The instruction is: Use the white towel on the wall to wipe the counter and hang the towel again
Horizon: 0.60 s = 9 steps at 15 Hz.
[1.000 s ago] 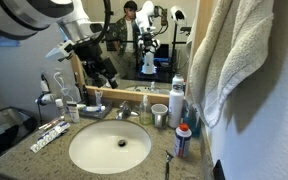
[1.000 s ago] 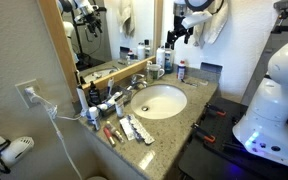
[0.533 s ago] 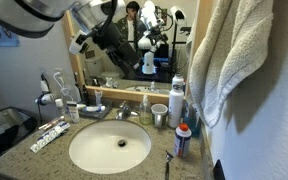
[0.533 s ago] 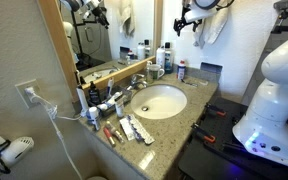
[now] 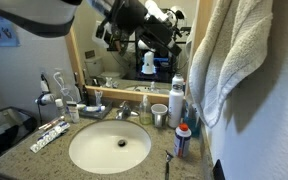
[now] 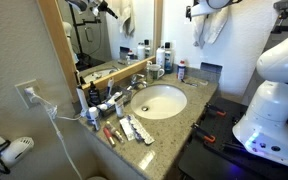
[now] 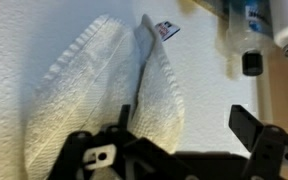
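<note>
The wall [image 7: 14, 40] fills the upper left of the wrist view, plain white and lightly textured. The arm [image 5: 39, 14] crosses the top of an exterior view as a dark blur, and its white body [image 6: 274, 90] takes up the right side of another. The counter [image 5: 29, 160] lies across the bottom of the frame, speckled granite, and reaches the middle of the frame in an exterior view [image 6: 182, 122]. The white towel [image 5: 234, 60] hangs down the right edge against the wall. It also shows at the top, right of centre [image 6: 210, 26], and it drapes in folds through the middle of the wrist view [image 7: 94, 100]. The oval sink [image 5: 84, 152] sits low in the centre of the counter. The gripper [image 7: 184, 122] stands at the bottom of the wrist view, facing the towel, with its jaws spread wide and nothing between them. A small bottle [image 5: 182, 140] with a red cap stands lower right, beside the sink.
</note>
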Motion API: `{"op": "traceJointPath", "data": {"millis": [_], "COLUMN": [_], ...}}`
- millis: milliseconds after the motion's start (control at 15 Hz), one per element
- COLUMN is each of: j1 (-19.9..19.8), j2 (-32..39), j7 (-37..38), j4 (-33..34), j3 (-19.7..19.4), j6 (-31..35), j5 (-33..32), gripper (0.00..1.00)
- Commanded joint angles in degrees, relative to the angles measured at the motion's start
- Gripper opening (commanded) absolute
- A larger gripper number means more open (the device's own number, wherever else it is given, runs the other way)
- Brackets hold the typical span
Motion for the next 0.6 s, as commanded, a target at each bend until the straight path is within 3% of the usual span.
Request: {"op": "traceJointPath", "data": {"millis": [0, 267, 533], "j1": [-0.44, 2.65, 7.55], "j2": [1.09, 2.94, 5.47], "j7": [14.47, 31.46, 44.74], "j4": [2.44, 6.31, 9.81], "j3": [-1.87, -4.83, -7.42], "j6": [-0.23, -5.02, -15.46], "j5": [-12.86, -28.41, -40.38], "gripper": [1.00, 1.00, 1.00]}}
